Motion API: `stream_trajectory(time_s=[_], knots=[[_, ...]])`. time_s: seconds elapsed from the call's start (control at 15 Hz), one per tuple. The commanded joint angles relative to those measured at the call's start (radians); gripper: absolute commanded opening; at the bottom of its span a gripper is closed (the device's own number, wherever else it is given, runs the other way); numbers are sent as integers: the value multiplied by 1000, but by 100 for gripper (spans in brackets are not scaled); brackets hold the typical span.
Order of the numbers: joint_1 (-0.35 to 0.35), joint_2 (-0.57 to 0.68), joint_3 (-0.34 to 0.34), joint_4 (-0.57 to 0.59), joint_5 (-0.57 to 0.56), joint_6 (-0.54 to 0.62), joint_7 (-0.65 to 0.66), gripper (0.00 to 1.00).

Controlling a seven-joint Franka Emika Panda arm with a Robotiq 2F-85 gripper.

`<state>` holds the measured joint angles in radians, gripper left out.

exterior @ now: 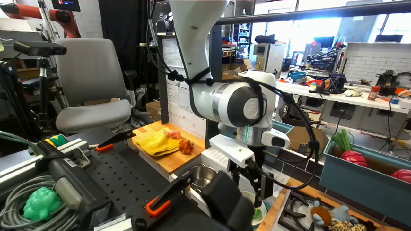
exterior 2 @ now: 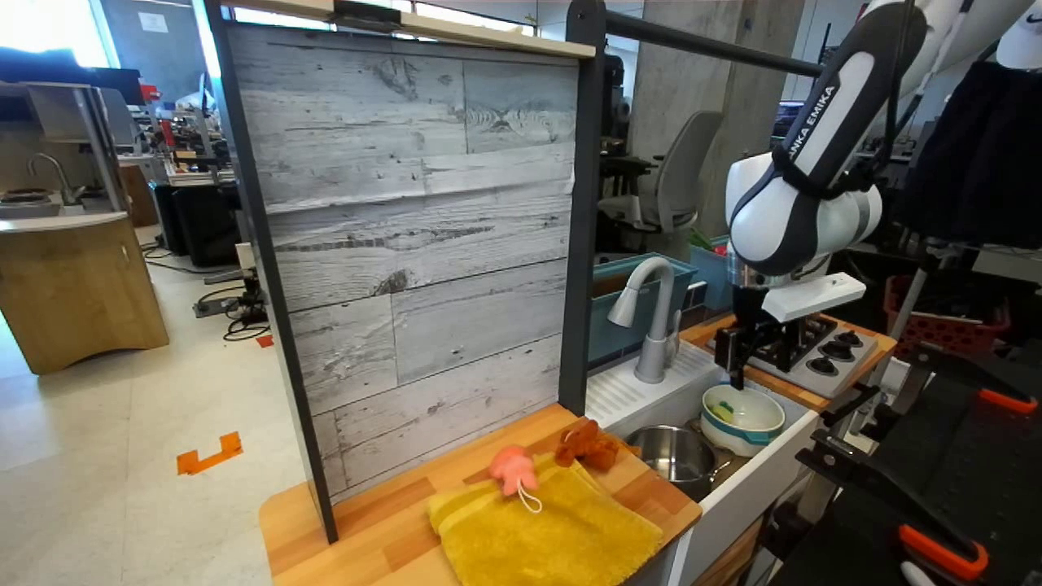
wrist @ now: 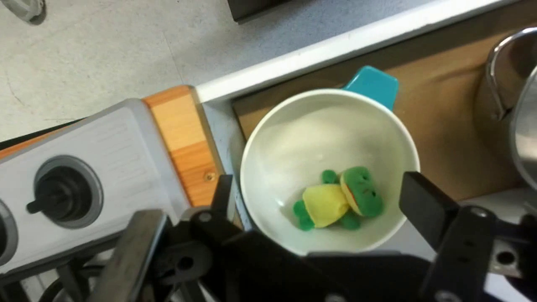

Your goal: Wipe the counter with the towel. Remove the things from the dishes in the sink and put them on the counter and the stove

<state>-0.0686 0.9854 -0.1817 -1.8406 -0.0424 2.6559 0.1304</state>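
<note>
The towel (exterior 2: 562,531) lies at the lower centre of an exterior view, on the counter (exterior 2: 391,541), with a pink toy (exterior 2: 513,467) on it and a brown toy (exterior 2: 594,448) at its upper edge. If we wiped now, we would expect both to be dragged, perhaps into the sink (exterior 2: 620,400). Rightward in the sink are the pot (exterior 2: 676,456), then the bowl (exterior 2: 755,413). Over the bowl we see the gripper (wrist: 321,195), jaws wide apart, holding nothing; in the wrist view the green toy (wrist: 328,205) lies in the bowl at lower centre, between the jaws but apart from them. There the spread about matches the bowl's width, so we judge a straight descent could land a jaw on the rim. Farthest right is the stove (exterior 2: 806,358); soft toys (exterior: 342,214) lie on it, so one more might roll off.
</note>
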Motion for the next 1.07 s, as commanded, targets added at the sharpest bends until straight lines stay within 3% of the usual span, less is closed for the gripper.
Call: stream_trajectory(time_s=[0.0, 0.2, 0.27, 0.4, 0.47, 0.53, 0.6, 0.67, 0.93, 1.0], knots=[[6, 16, -1, 6, 3, 6, -2, 100], [11, 47, -6, 17, 1, 58, 4, 100], [21, 72, -16, 32, -6, 67, 12, 75], [23, 110, -13, 49, -4, 92, 13, 86], [21, 132, -10, 62, 1, 108, 14, 84], [21, 154, -9, 79, 5, 110, 14, 61], [20, 174, -8, 95, 7, 117, 14, 59], [18, 194, -8, 114, 11, 127, 16, 51], [6, 233, 7, 169, 25, 142, 8, 47], [8, 240, 6, 182, 25, 148, 8, 53]])
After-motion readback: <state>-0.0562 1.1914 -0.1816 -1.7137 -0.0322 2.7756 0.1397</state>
